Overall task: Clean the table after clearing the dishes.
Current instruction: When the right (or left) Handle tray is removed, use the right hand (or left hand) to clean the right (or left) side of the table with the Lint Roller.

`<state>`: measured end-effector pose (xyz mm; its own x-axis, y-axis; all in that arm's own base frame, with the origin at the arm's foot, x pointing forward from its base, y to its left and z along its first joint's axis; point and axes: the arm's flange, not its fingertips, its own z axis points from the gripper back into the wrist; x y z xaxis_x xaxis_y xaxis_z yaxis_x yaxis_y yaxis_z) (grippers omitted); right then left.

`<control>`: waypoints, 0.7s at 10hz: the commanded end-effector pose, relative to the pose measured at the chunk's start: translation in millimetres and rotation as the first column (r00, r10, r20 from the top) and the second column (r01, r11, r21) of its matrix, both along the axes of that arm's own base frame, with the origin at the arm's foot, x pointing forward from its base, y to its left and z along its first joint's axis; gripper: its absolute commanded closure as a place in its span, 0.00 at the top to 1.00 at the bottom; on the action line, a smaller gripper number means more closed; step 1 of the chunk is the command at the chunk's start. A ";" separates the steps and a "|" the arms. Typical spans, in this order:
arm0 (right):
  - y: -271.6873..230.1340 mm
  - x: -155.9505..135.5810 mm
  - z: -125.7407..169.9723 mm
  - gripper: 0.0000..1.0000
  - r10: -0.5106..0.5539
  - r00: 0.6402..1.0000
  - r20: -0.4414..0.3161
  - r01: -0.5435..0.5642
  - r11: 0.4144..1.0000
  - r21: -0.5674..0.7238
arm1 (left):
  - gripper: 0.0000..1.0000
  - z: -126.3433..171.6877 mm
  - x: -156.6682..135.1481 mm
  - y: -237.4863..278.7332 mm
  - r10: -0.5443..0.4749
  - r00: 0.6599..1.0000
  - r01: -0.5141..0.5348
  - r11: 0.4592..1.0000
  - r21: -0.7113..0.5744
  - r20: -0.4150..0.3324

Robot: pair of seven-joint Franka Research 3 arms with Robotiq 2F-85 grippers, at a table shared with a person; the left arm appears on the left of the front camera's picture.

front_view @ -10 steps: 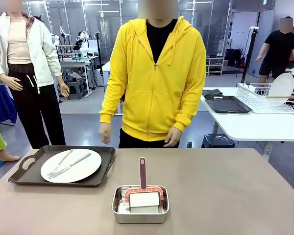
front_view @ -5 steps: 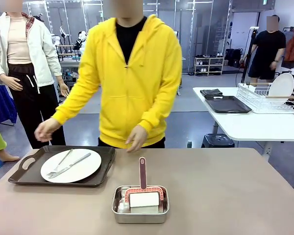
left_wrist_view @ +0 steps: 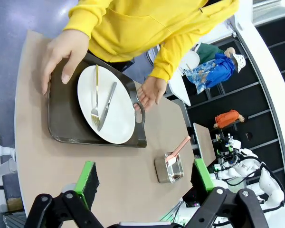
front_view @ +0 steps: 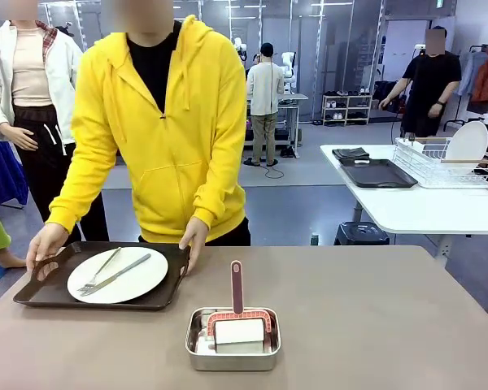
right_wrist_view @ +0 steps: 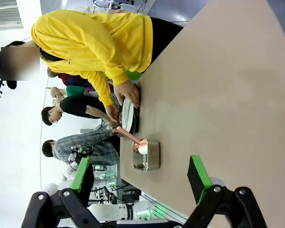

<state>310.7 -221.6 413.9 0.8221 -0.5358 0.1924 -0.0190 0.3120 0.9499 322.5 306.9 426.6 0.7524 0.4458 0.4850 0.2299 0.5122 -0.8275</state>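
Floor [front_view: 293, 211]: smooth grey, evenly lit. Rear of room: glazed partitions [front_view: 325, 49] in metal frames, with a low shelving rack [front_view: 342, 107] standing before them. Right side: 1 white worktop [front_view: 423, 213] on pale legs, carrying a dark tray [front_view: 378, 174], a folded dark cloth [front_view: 352, 153] and a white wire dish rack [front_view: 439, 162] holding 1 white plate [front_view: 468, 140]. A low black stool [front_view: 360, 234] sits beneath it. 2 people stand farther off: 1 in a white top [front_view: 265, 89], 1 in a black T-shirt [front_view: 431, 77].

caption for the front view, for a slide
Person in yellow hoodie, hands on both ends of the tray with plate and cutlery; roller pan beside it on the table
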 end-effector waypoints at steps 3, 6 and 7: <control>-1.6 0.2 1.6 1.00 0.003 1.000 0.012 -0.003 1.000 0.005 | 1.00 2.0 11.5 16.0 -0.189 0.982 0.188 0.978 0.091 -0.002; -1.6 0.2 1.6 1.00 0.003 1.000 0.012 -0.003 1.000 0.005 | 1.00 1.0 15.9 6.0 -0.300 0.953 0.293 0.947 0.130 0.034; -1.6 0.2 1.6 1.00 0.003 1.000 0.012 -0.003 1.000 0.005 | 1.00 6.4 21.1 -7.4 -0.371 0.926 0.354 0.917 0.184 0.068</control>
